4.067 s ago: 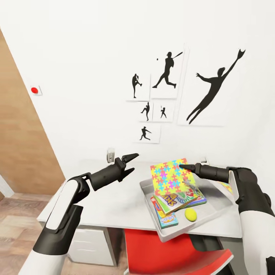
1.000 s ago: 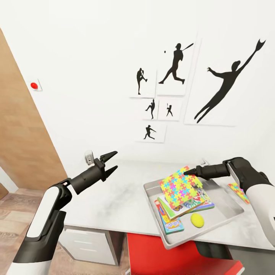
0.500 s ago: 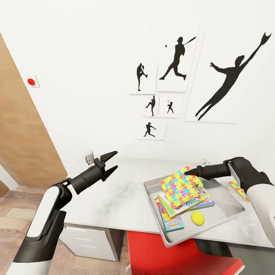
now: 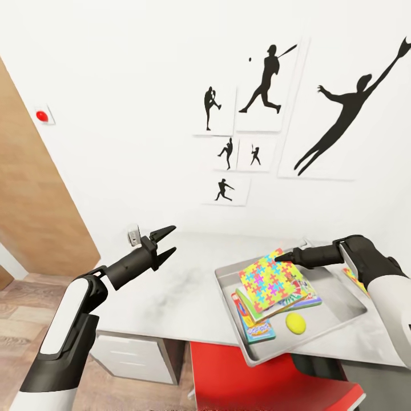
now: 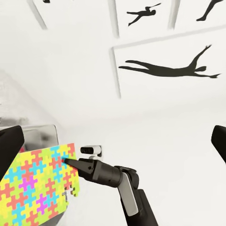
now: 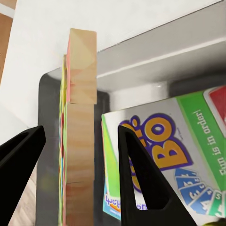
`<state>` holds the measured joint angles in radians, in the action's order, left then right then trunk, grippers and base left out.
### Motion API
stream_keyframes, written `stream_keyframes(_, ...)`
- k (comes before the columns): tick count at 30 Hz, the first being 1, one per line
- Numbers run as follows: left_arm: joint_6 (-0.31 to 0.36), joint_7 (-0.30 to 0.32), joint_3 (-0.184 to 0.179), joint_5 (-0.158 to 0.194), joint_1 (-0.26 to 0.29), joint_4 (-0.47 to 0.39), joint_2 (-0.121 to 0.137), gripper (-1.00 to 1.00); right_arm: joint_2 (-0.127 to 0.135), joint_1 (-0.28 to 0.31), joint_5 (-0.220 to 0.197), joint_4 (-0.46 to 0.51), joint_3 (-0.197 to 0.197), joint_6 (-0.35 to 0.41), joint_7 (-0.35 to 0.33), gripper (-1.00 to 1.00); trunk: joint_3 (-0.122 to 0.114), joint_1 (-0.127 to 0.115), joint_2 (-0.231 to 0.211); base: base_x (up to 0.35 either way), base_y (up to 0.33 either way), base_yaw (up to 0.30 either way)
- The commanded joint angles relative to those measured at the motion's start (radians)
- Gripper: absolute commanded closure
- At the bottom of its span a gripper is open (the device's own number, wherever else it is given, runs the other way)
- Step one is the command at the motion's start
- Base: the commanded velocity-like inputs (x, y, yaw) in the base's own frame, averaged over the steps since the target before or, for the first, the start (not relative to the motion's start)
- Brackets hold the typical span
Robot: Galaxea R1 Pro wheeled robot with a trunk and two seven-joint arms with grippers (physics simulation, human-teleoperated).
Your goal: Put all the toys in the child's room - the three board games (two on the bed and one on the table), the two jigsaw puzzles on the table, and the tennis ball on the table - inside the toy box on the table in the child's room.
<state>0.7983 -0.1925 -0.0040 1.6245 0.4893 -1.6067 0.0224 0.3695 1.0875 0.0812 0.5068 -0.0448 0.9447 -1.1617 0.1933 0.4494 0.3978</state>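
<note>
Long light-grey table [image 4: 171,297] against white wall w/ black sports-silhouette pictures [image 4: 337,114]. On it, right side, the pale grey rectangular toy box [image 4: 342,297] w/ broad flared rim, one corner overhanging the table's front edge.

Contents, large to small: multicoloured jigsaw-puzzle slab [image 4: 273,282] tilted on top of a stack of flat printed board-game boxes [image 4: 257,331]; small yellow-green tennis ball [image 4: 295,323] loose on box floor beside stack. Second puzzle-pattern slab [image 4: 355,278] lies on table just beyond the box's right rim, mostly hidden by right arm.

Step in hand, by judgement: first puzzle placed in box; one puzzle outstanding. Next move calls for backing right gripper [image 4: 283,256] off the slab, then reaching over to the outside slab and taking its edge.

Right gripper: tip at slab's upper corner. Wrist view shows jaws apart w/ slab edge [image 6: 80,136] between them, gaps either side — released, holding nothing. Left gripper [image 4: 165,241]: wide open, holding nothing, above bare tabletop, well apart from box.
</note>
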Motion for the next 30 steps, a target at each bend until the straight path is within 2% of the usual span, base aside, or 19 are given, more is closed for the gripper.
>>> stream_keyframes(1,0.001,-0.009,0.000,0.011,0.001,-0.001,0.001,-1.00,0.000,0.001,0.007,0.001,-0.001,0.003,-0.009,1.00,0.004,0.001,0.002,0.000,0.000,0.000)
stream_keyframes(10,0.001,-0.009,0.000,0.011,0.001,-0.001,0.001,-1.00,0.000,-0.004,0.002,0.004,0.001,0.001,-0.014,1.00,0.016,0.001,0.002,0.000,0.000,0.000)
stream_keyframes(30,0.001,0.027,0.000,0.011,-0.005,-0.001,0.000,-1.00,0.001,-0.011,0.000,0.010,0.000,0.000,-0.017,1.00,0.019,0.001,0.002,0.000,0.000,0.000)
